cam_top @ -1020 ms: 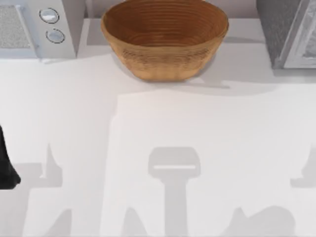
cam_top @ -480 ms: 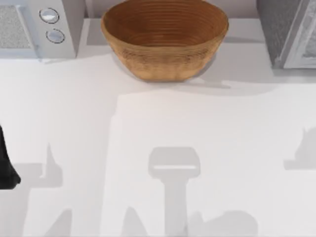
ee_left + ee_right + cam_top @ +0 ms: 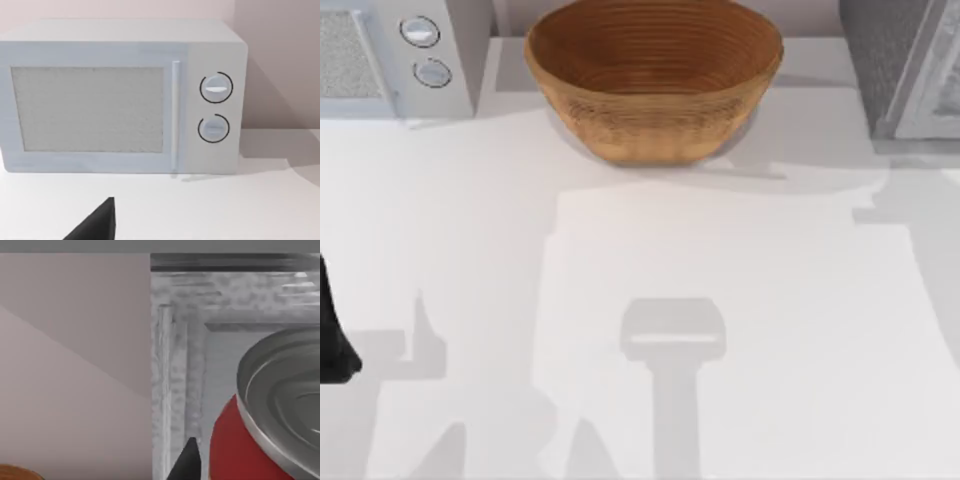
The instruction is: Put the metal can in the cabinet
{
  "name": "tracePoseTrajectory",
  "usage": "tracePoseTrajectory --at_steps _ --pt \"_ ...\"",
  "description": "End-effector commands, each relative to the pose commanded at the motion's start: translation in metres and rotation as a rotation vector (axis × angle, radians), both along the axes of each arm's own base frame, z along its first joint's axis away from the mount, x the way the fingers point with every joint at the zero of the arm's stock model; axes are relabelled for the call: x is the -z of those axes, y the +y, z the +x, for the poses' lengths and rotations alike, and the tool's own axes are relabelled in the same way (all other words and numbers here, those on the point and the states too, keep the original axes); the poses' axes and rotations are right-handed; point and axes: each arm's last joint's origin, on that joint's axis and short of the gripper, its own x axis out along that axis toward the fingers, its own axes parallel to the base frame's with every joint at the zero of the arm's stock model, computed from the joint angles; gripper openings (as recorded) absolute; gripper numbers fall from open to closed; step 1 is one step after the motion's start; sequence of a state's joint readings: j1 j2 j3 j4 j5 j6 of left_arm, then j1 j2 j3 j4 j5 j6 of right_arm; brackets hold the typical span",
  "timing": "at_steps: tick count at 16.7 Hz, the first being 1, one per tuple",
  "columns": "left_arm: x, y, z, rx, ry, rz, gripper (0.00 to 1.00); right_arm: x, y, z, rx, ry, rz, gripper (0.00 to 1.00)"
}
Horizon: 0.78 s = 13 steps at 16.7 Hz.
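The metal can [image 3: 250, 440], red-labelled with a shiny silver top, looms close in the right wrist view, raised in front of the cabinet [image 3: 180, 365]. One dark fingertip [image 3: 187, 462] of my right gripper lies against the can's side, and the gripper is shut on it. From above, the cabinet [image 3: 890, 60] is the grey speckled unit at the back right corner, with its light framed door facing the table. My left arm [image 3: 332, 330] stays parked at the table's left edge, and one of its dark fingertips [image 3: 97, 225] points toward the microwave.
A large wicker bowl [image 3: 653, 80] stands at the back centre, and its rim [image 3: 15, 472] peeks into the right wrist view. A white microwave [image 3: 420, 50] with two round knobs sits at the back left. The wall runs behind them.
The right arm's shadow has swept from the table's front right up to the back right, in front of the cabinet. The left arm has not moved.
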<state>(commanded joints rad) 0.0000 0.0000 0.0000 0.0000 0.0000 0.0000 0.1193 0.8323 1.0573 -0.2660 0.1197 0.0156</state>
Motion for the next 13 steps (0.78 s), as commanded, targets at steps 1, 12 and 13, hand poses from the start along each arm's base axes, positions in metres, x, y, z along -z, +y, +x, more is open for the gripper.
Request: tracePoseTrajectory --at_steps 1,12,13 --pt "0.000 0.000 0.000 0.000 0.000 0.000 1.00 -0.019 0.003 0.011 0.001 -0.005 0.000 0.00" --pt "0.000 0.000 0.000 0.000 0.000 0.000 1.00 -0.106 0.029 0.085 0.003 -0.039 0.003 0.00" --pt "0.000 0.000 0.000 0.000 0.000 0.000 1.00 -0.106 0.029 0.085 0.003 -0.039 0.003 0.00"
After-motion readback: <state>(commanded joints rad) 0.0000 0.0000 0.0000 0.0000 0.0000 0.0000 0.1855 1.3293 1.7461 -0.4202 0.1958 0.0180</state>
